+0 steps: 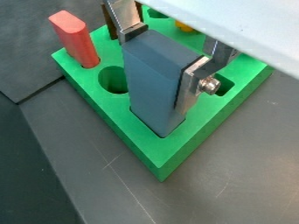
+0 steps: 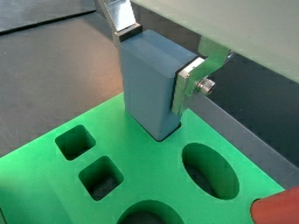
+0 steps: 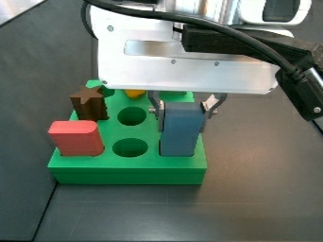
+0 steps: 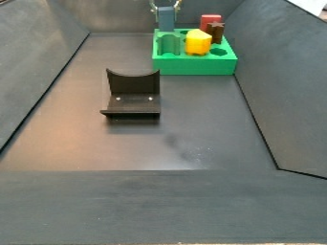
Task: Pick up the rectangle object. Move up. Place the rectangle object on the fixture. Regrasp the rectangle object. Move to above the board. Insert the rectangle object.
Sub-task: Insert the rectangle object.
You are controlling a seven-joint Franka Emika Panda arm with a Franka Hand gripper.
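Rectangle object (image 1: 156,83) upright between gripper (image 1: 163,59) jaws (clamped), on board (image 1: 176,149)

Slate-blue rectangle object (image 1: 155,83), bright green board (image 1: 176,149), red block (image 3: 76,135), seemingly brown piece (image 3: 87,100).

A dark grey matte floor (image 4: 179,144) spreads out from my gripper (image 3: 183,110). Sloping dark walls (image 4: 32,67) flank it, with a grey wall (image 4: 115,14) behind it.
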